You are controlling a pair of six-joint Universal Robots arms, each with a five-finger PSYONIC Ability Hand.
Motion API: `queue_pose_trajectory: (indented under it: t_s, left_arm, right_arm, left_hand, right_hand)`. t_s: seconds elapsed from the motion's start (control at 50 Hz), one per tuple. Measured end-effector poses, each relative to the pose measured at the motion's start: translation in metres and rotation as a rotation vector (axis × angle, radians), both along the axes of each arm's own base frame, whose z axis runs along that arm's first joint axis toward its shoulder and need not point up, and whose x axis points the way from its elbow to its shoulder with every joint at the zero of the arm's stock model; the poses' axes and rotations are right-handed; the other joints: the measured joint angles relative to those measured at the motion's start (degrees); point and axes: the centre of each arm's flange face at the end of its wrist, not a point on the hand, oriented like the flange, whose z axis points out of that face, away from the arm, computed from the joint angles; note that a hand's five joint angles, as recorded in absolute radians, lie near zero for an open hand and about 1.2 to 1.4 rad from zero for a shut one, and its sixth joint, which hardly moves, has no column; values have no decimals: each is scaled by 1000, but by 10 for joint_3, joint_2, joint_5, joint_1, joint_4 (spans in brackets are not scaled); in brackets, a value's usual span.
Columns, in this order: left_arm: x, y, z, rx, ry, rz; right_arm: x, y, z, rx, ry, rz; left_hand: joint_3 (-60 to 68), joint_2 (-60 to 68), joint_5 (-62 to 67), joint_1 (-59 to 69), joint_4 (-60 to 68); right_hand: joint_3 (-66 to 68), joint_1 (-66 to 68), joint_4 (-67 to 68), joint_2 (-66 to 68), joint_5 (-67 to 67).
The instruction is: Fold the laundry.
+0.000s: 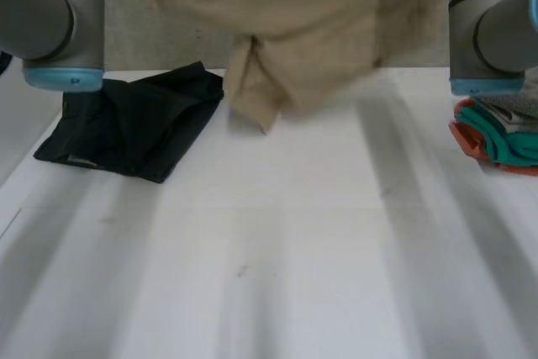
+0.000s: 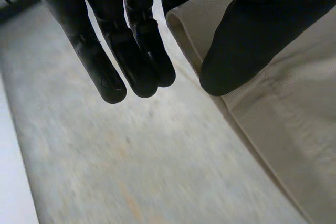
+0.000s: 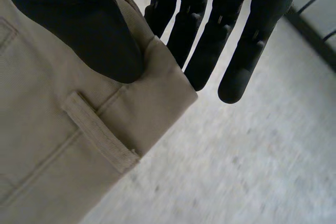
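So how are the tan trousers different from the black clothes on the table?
The tan trousers are light; the black garment is dark. The tan trousers hang, pinched by the left hand and the right hand; the black garment lies on the table, untouched. Both are cloth, at the table's far side.

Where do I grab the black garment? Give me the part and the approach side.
Take the black garment by its near edge, where it lies flat and thin on the table, coming from above on the near side, probably with the left hand once it lets go of the beige trousers it pinches.
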Motion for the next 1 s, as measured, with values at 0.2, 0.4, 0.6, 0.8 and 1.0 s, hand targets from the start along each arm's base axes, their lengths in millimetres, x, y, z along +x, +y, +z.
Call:
queue_pose_trajectory:
  t_s: [0.2,0.4,0.6,0.8,1.0]
  left_arm:
    - [5,12,-51,209,-74,-17]
    - [-2,47,-182,612,-321,-66]
    - [15,118,-235,905,-578,-54]
    - [58,236,-210,1186,-984,-94]
    - [60,253,-196,1170,-1146,-143]
  right_arm:
    - [3,-4,-54,232,93,27]
    - [5,18,-187,650,314,33]
    - [-19,73,-232,918,526,16]
    - [-75,173,-209,1294,903,25]
    - [-90,199,-206,1341,1073,115]
  left_hand:
    - [0,0,5,0,0]
    - [0,0,5,0,0]
    - [0,0,5,0,0]
    - [0,0,5,0,0]
    - [0,0,19,3,0]
  right_hand:
    - [0,0,0,0,0]
    - [2,0,0,0,1]
    - [4,0,0,0,1]
    - [4,0,0,0,1]
    - [4,0,0,0,1]
